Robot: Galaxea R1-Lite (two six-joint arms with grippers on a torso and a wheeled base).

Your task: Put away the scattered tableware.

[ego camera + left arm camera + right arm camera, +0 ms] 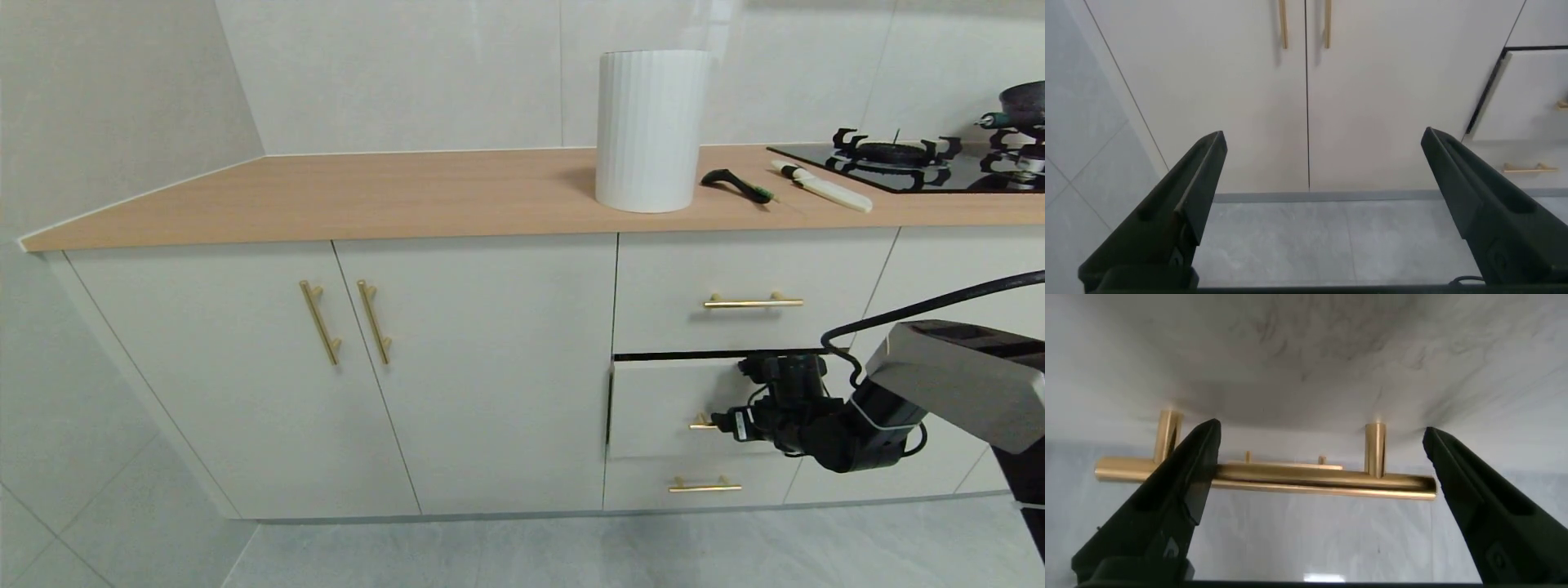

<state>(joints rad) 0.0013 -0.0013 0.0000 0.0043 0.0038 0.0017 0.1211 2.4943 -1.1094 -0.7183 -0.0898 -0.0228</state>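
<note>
Your right claw [727, 423] is at the front of the white middle drawer [661, 400], and its two black fingers [1184, 482] stand well apart. The brass bar handle [1290, 478] lies crosswise just ahead of the fingertips, across the gap between them. You cannot tell whether they touch it. The drawer stands slightly ajar, with a dark gap along its top and side.

The tableware lies well above this claw on the light wooden countertop [367, 196]. A black-handled utensil [735, 184] and a cream-coloured knife [820, 186] rest side by side there, apart from each other. They lie between a tall white ribbed cylinder [649, 131] and a black gas hob [898, 163].

Your left claw [1323, 135] is spread wide with nothing between its fingers. Ahead of it are the pale cabinet doors [1372, 98], with grey floor tiles below.
</note>
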